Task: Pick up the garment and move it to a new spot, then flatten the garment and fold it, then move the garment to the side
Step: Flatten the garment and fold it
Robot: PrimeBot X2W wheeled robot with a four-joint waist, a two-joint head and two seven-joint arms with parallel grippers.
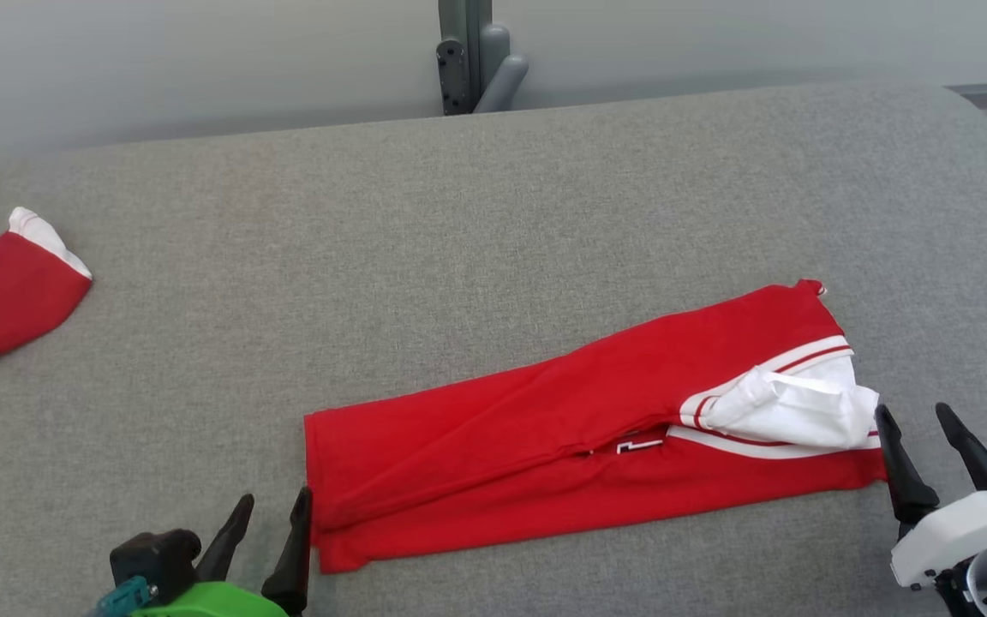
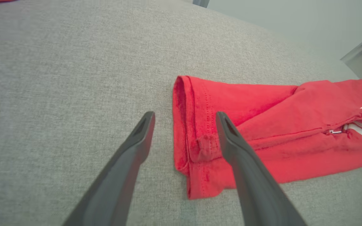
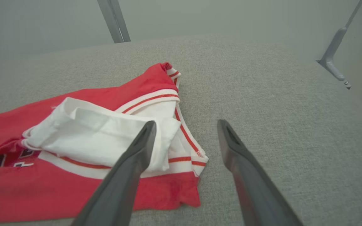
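At opposite ends of the folded garment [image 1: 502, 428], left pincer [image 1: 274, 497] and right pincer [image 1: 913, 413] gape empty.

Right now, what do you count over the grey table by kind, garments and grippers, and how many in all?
Red garments: 2, the folded garment in the middle and a second red garment at the left edge, partly out of frame.
Grippers: 2, the left gripper and the right gripper, both open.
Total: 4
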